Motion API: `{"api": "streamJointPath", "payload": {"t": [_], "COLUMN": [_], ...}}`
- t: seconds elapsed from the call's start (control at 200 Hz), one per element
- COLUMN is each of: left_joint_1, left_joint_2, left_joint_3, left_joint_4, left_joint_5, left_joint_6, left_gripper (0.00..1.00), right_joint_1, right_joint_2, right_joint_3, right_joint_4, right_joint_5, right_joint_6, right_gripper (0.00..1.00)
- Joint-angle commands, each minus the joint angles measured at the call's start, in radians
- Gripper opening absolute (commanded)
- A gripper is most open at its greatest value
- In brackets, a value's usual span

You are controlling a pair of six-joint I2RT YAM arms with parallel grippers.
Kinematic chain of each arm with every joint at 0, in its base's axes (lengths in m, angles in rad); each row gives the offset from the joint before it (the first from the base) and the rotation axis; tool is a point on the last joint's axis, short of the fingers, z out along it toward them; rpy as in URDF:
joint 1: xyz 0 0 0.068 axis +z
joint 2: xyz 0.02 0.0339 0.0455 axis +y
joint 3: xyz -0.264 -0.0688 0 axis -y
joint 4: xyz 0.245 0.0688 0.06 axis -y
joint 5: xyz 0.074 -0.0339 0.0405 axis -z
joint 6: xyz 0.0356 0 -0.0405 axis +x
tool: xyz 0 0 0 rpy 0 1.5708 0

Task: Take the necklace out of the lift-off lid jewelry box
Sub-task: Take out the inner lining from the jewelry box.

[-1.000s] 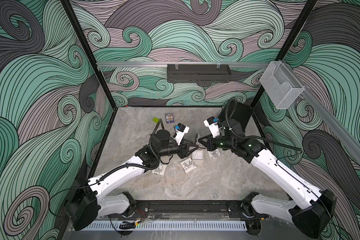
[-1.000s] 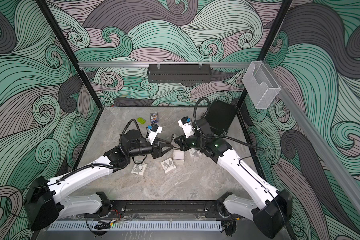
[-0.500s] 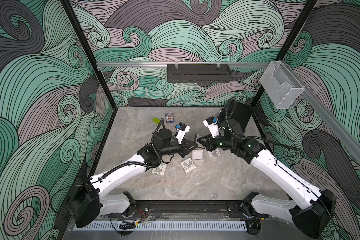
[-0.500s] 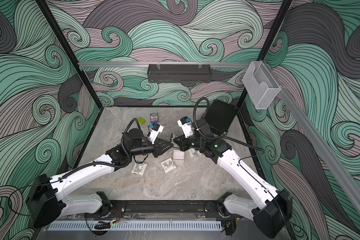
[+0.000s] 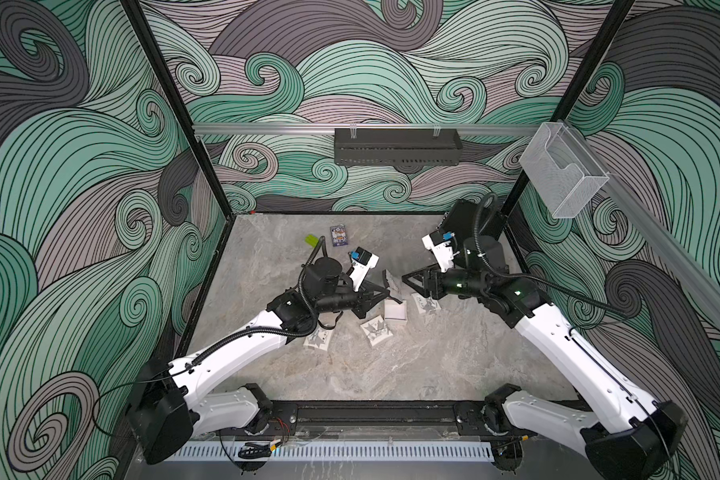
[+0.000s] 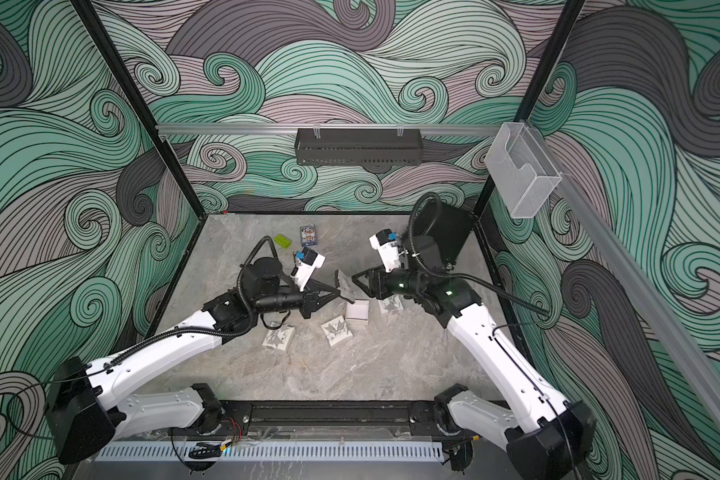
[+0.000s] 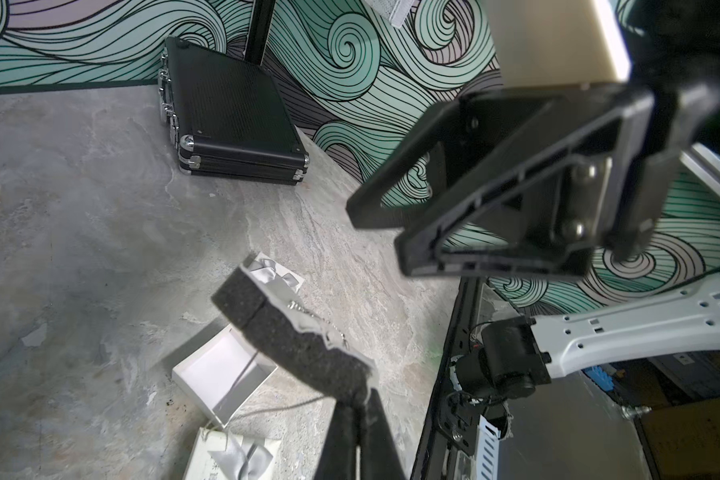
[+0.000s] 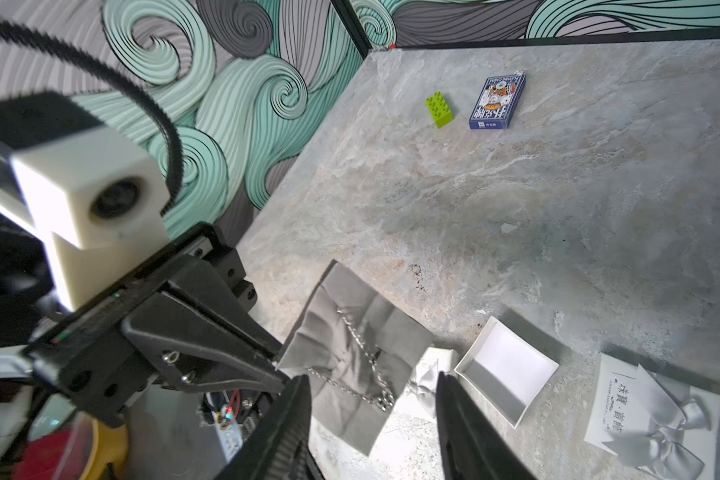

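At the back left of the desk [image 5: 350,374] we see a green brick [image 5: 310,240] and a deck of cards [image 5: 338,236], neither of them part of our job. Moving rightward, our left claw [image 7: 358,399] is pressed together on one edge of the grey foam pad [image 7: 292,336] and holds it tilted in the air. The necklace [image 8: 366,357] lies draped across the pad's cloth face, so it is out of the box but not yet free of its backing. Below the pad the white jewelry box [image 5: 395,309] sits open and empty on the desk. The bow-topped pieces [image 5: 375,330] lie around it, and we cannot tell which is its lid. Next comes our right claw [image 5: 410,284], spread wide just beside the pad. In its wrist view its jaws stand either side of the chain's lower loop and grip nothing. In the far right corner rests a black case [image 7: 229,120]. We judge the opening and lifting-out done. What is left is to pull the chain off the pad, if that is wanted, and set it down.
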Motion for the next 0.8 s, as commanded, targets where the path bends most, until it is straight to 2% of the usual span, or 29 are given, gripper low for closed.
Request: {"api": "streamJointPath", "payload": {"t": [0.0, 0.195, 0.38, 0.796], "left_joint_1": [0.002, 0.003, 0.005, 0.005], "left_joint_2": [-0.058, -0.103, -0.122, -0.148], "left_joint_3": [0.033, 0.028, 0.022, 0.001], "left_joint_4": [-0.03, 0.0, 0.026, 0.103], "left_joint_5": [0.082, 0.218, 0.239, 0.227], "left_joint_6": [0.084, 0.141, 0.178, 0.189], "left_gripper": [0.0, 0.0, 0.0, 0.0], "right_joint_1": [-0.078, -0.117, -0.116, -0.114], "right_joint_2": [-0.021, 0.004, 0.009, -0.009], "right_joint_3": [-0.021, -0.069, -0.103, -0.155], "right_joint_4": [0.073, 0.244, 0.362, 0.372], "right_joint_5": [-0.198, -0.394, -0.509, -0.577], "right_joint_6": [0.075, 0.199, 0.285, 0.297], "right_gripper": [0.59, 0.64, 0.63, 0.61]}}
